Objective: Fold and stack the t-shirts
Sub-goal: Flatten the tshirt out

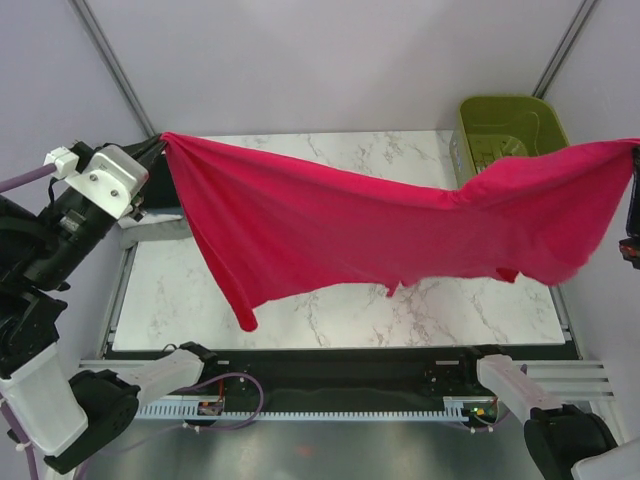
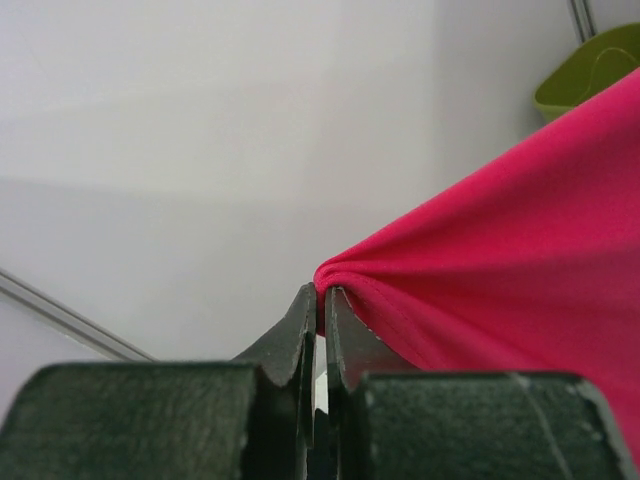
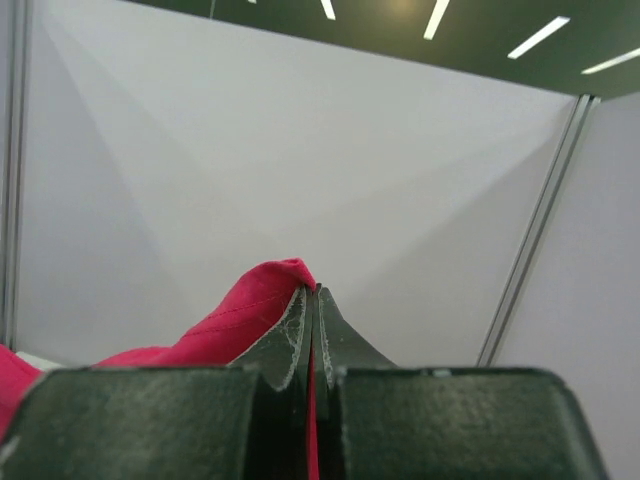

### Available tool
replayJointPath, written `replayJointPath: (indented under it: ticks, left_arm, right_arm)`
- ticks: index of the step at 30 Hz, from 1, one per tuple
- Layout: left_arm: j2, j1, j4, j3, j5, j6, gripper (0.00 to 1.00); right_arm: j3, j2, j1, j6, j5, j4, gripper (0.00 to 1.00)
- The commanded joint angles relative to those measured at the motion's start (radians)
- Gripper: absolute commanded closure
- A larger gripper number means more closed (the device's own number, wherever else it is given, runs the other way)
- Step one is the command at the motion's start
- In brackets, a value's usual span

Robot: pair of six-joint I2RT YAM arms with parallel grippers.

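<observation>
Spreading step, fold not begun: left gripper point(image 1: 158, 143) pinched shut on one end of the crimson-pink t-shirt point(image 1: 350, 225) above the far-left corner of the table point(image 1: 400, 315), right gripper point(image 3: 313, 292) clamped on the other end beyond the table's right edge. Long axis left to right, hem sagging toward the table; next move, likely, lowering both ends evenly to lay it flat.

Black jointed arms point(image 1: 45, 240) under white shells point(image 1: 108, 180); thin purple cables point(image 1: 22, 180); dark, grainy fingers point(image 2: 290, 350), scuffed pale along the inner edges.

Crimson t-shirt point(image 1: 380, 225) spanning the table point(image 1: 330, 310) mid-air, open marble beneath, green basket point(image 1: 505, 100) blocking far-right corner
</observation>
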Motion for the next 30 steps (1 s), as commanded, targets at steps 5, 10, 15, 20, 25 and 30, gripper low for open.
replayJointPath:
  ticks: [5, 10, 15, 20, 25, 30]
  left_arm:
    - [0.093, 0.009, 0.037, 0.035, -0.014, 0.019, 0.98]
    - [0.103, 0.009, 0.077, -0.159, -0.058, 0.018, 0.98]
    - [0.092, 0.068, 0.239, -0.508, -0.003, 0.015, 0.98]
    - [0.296, 0.22, 0.4, -0.721, 0.142, -0.016, 0.98]
    - [0.623, 0.294, 0.438, -0.666, 0.135, 0.041, 0.98]
    - [0.982, 0.306, 0.419, -0.372, 0.115, 0.015, 0.98]
  right_arm:
    - [-0.052, 0.135, -0.011, -0.029, -0.044, 0.077, 1.0]
    - [-0.213, 0.197, -0.009, -0.049, -0.085, 0.213, 1.0]
    - [-0.475, 0.32, -0.009, -0.06, -0.135, 0.366, 1.0]
    - [-0.701, 0.478, -0.006, -0.158, -0.133, 0.475, 1.0]
    - [-0.728, 0.759, -0.006, -0.201, -0.087, 0.521, 1.0]
    - [-0.426, 1.131, -0.002, -0.155, 0.012, 0.497, 1.0]
